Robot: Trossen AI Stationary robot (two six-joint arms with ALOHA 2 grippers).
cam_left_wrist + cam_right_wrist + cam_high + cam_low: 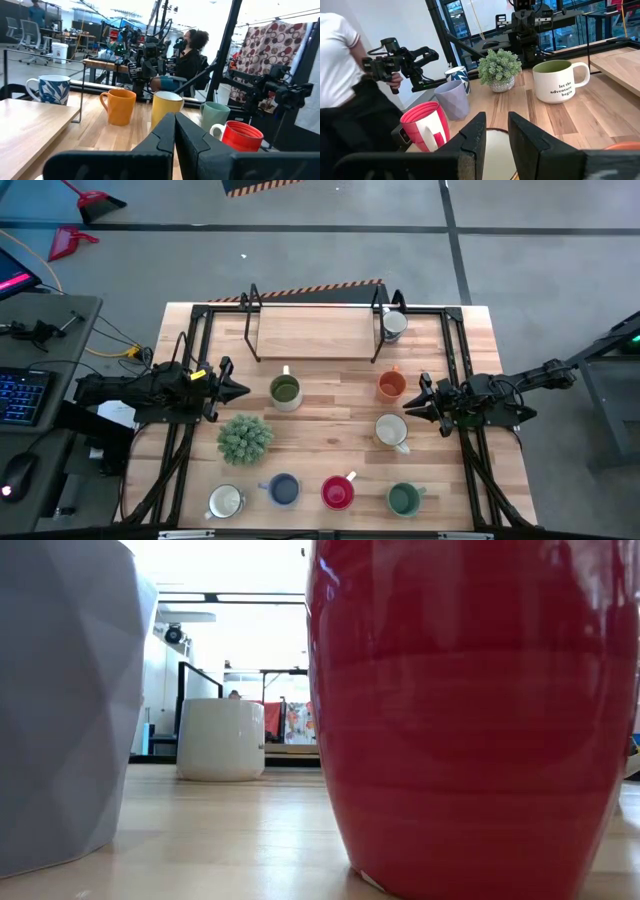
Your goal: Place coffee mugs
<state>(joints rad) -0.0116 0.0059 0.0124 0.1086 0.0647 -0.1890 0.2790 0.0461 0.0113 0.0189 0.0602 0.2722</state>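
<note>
Both arms hovered at the table's sides. The left gripper (pixel 240 390) was shut on nothing, beside the olive mug (pixel 285 391); the right gripper (pixel 410 405) stood slightly parted and empty, between the orange mug (pixel 391 385) and the cream mug (pixel 391 431), at rest above the table. One mug (pixel 394 325) stood by the wooden shelf (pixel 315 332); four more lined the front edge near the plant (pixel 245 438). All looked empty.

Both arms are dark and jointed, the left arm (pixel 150 392) bearing a small yellow marking (near its wrist), the right arm (pixel 510 392) trailing black cable; each ends in matte black, blocky fingers (pixel 472 137).
</note>
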